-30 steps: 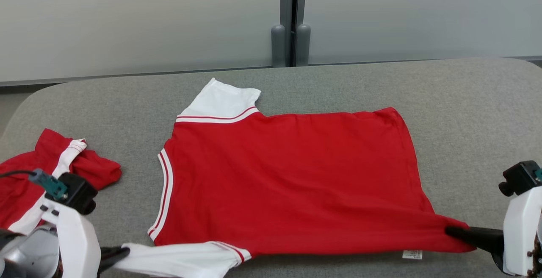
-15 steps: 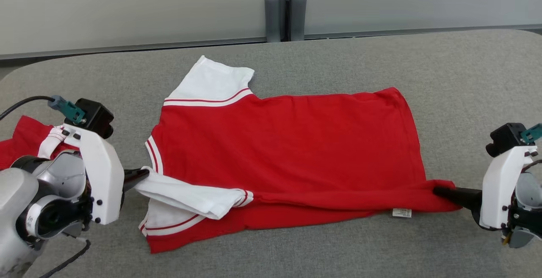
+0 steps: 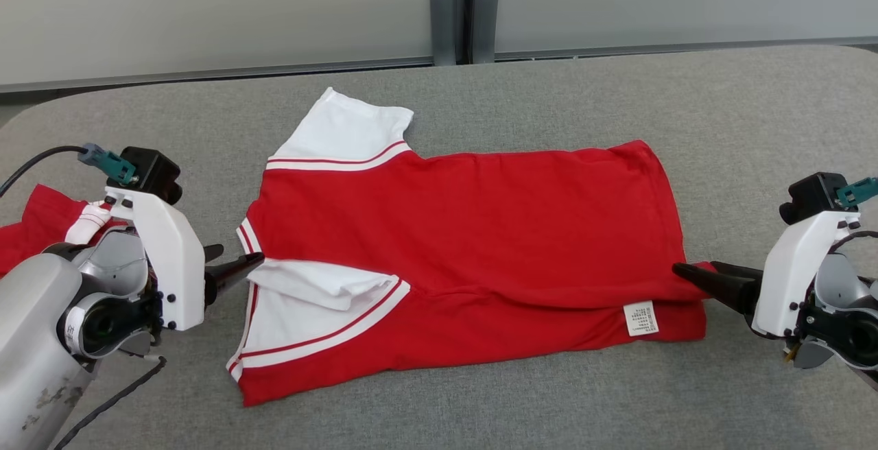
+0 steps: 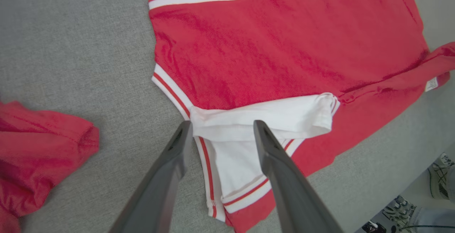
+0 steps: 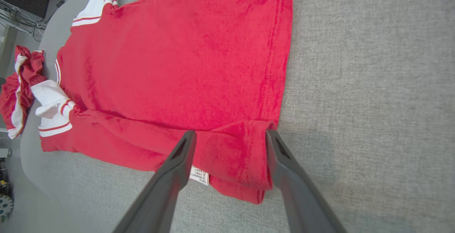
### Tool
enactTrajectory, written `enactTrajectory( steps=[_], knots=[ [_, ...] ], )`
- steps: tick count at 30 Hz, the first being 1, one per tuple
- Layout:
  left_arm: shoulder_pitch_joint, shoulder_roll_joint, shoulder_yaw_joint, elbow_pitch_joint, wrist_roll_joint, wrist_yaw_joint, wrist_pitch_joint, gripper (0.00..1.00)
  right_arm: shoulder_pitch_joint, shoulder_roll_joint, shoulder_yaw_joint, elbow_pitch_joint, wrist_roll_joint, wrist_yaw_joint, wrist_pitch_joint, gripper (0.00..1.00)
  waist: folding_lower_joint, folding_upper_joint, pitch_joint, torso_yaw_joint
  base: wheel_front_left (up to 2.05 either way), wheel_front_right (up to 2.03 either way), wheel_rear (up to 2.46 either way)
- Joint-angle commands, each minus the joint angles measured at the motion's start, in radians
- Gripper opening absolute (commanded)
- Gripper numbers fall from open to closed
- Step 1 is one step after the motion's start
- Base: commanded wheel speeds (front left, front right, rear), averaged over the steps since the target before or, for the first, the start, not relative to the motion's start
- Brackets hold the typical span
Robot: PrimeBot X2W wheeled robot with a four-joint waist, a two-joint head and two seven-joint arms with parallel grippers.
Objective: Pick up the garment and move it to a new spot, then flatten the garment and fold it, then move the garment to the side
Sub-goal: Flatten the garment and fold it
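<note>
The garment (image 3: 466,230) is a red shirt with white sleeves, lying flat mid-table with its near edge folded up over the body. A white sleeve (image 3: 322,285) lies on top at its left end and a white label (image 3: 640,317) shows near its right end. My left gripper (image 3: 236,258) is open at the shirt's left edge. In the left wrist view this gripper (image 4: 222,123) has the sleeve's edge (image 4: 227,126) lying loose between its fingers. My right gripper (image 3: 694,270) is open at the right end, its fingers either side of the folded hem corner (image 5: 234,147).
A second red and white garment (image 3: 41,230) lies bunched at the table's left edge, behind my left arm. The grey padded table (image 3: 754,127) has free room to the right and at the back. A person's shoe (image 4: 440,169) shows on the floor beyond the table's edge.
Both grippers carried the shirt's near edge up over the body, then opened and let it drop. The fold now lies loose and rumpled. The camera also shifted early on.
</note>
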Motion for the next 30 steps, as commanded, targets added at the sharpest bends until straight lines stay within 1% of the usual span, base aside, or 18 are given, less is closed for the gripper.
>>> enactTrajectory(
  steps=[1, 5, 8, 12, 13, 16, 20, 22, 24, 25, 28, 30],
  knots=[
    [-0.001, 0.002, 0.011, 0.021, -0.001, -0.013, -0.032, 1.0, 0.019, 0.009, -0.009, 0.017, -0.003, 0.002, -0.038, 1.0, 0.0, 0.0, -0.025, 0.004, 0.0, 0.0, 0.0],
    [0.037, 0.024, 0.027, 0.015, 0.015, -0.023, -0.102, 1.0, 0.049, 0.009, -0.031, 0.025, -0.012, 0.002, -0.126, 1.0, 0.0, 0.0, -0.062, 0.011, 0.0, 0.0, 0.0],
    [0.075, 0.035, 0.056, -0.014, 0.034, -0.004, -0.2, 1.0, 0.083, 0.001, -0.055, 0.022, -0.026, 0.002, -0.23, 1.0, 0.0, 0.0, -0.088, 0.02, 0.0, 0.0, 0.0],
    [0.153, 0.045, 0.092, -0.068, 0.078, 0.053, -0.362, 1.0, 0.138, -0.002, -0.095, 0.027, -0.062, 0.002, -0.411, 1.0, 0.0, 0.0, -0.116, 0.033, 0.0, 0.0, 0.0],
    [0.153, 0.045, 0.092, -0.068, 0.078, 0.053, -0.362, 1.0, 0.138, -0.002, -0.095, 0.027, -0.062, 0.002, -0.411, 1.0, 0.0, 0.0, -0.116, 0.033, 0.0, 0.0, 0.0],
    [0.222, 0.045, 0.116, -0.123, 0.114, 0.112, -0.485, 1.0, 0.189, 0.005, -0.122, 0.028, -0.091, 0.002, -0.522, 1.0, 0.0, 0.0, -0.131, 0.044, 0.0, 0.0, 0.0],
    [0.335, 0.031, 0.151, -0.197, 0.155, 0.204, -0.649, 1.0, 0.261, 0.031, -0.197, 0.025, -0.15, 0.002, -0.565, 1.0, 0.0, 0.0, -0.147, 0.053, 0.0, 0.0, 0.0],
    [0.399, 0.02, 0.165, -0.235, 0.17, 0.251, -0.73, 1.0, 0.303, 0.058, -0.311, 0.02, -0.218, 0.002, -0.567, 1.0, 0.0, 0.0, -0.154, 0.056, 0.0, 0.0, 0.0],
    [0.461, 0.006, 0.183, -0.264, 0.185, 0.299, -0.811, 1.0, 0.383, 0.104, -0.427, 0.001, -0.303, 0.002, -0.566, 1.0, 0.0, 0.0, -0.161, 0.059, 0.0, 0.0, 0.0],
    [0.49, -0.005, 0.193, -0.277, 0.191, 0.321, -0.853, 1.0, 0.422, 0.129, -0.503, -0.014, -0.352, 0.002, -0.566, 1.0, 0.0, 0.0, -0.164, 0.06, 0.0, 0.0, 0.0],
    [0.571, -0.041, 0.223, -0.307, 0.219, 0.366, -0.918, 1.0, 0.559, 0.209, -0.697, -0.084, -0.493, 0.002, -0.567, 1.0, 0.0, 0.0, -0.173, 0.065, 0.0, 0.0, 0.0],
    [0.619, -0.073, 0.249, -0.32, 0.245, 0.386, -0.933, 1.0, 0.654, 0.264, -0.782, -0.139, -0.577, 0.002, -0.567, 1.0, 0.0, 0.0, -0.174, 0.066, 0.0, 0.0, 0.0]
  ],
)
